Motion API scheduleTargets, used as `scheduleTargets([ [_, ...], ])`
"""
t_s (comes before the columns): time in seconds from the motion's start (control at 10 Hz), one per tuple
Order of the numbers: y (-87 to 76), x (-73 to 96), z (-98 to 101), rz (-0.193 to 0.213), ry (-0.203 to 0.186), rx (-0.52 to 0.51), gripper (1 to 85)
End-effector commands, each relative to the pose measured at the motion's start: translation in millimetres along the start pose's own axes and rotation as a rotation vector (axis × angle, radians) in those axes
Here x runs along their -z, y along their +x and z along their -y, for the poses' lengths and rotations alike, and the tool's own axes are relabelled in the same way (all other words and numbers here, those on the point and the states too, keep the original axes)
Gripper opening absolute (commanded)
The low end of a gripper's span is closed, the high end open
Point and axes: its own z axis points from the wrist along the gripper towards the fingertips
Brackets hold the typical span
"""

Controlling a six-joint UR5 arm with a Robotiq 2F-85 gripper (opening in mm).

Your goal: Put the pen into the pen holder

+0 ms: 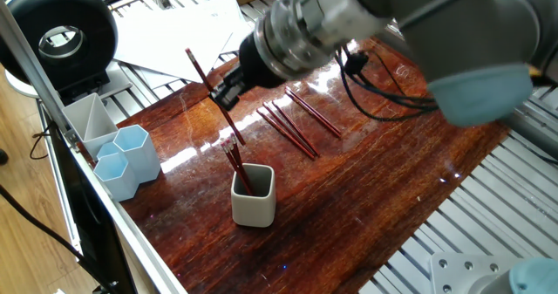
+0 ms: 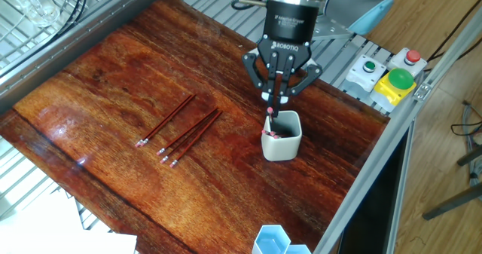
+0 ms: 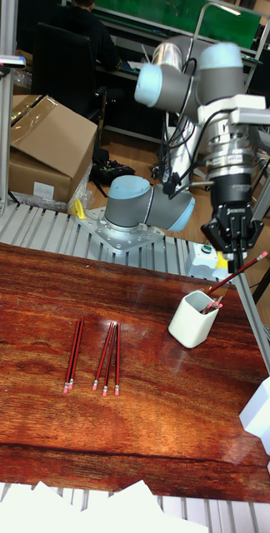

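Above the pen holder (image 2: 282,136), the gripper (image 2: 276,96) hangs with its fingers pinched on a thin dark-red pen (image 1: 214,98) with a pink end. From one fixed view the pen slants steeply, its upper end sticking out past the gripper and its lower end reaching down to just above the rim of the off-white cup. From the other fixed view the pink end is the raised one, well above the cup's mouth. From the tall fixed view the pen (image 3: 239,273) tilts up and to the right from the cup (image 3: 192,319).

At least two more red pens (image 1: 237,168) already stand inside the holder, leaning against its wall with their pink ends up.

Further out on the glossy wooden table (image 2: 113,81) lie five loose pens: a group of three (image 3: 107,358) close together and a pair (image 3: 72,356) just beside them, well apart from the holder.

Near the table's edge stand two pale blue hexagonal cups (image 1: 127,160), with a grey divided tray (image 1: 87,118) just behind them. Beyond the opposite side sits a box with red, green and yellow buttons (image 2: 390,76).
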Motion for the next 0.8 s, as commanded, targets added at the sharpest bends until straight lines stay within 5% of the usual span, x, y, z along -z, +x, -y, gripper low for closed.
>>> scheduleTargets([
  [0.0, 9.7, -6.4, 2.1, 0.009, -0.008, -0.006, 1.0],
  [0.2, 22.7, -6.2, 3.6, -0.041, -0.002, -0.023, 1.0],
  [0.4, 58.0, -2.2, 9.6, -0.178, 0.025, -0.046, 1.0],
  [0.5, 64.5, -1.0, 7.7, -0.203, 0.020, -0.061, 1.0],
  [0.7, 60.2, -1.8, 7.8, -0.186, 0.019, -0.058, 1.0],
])
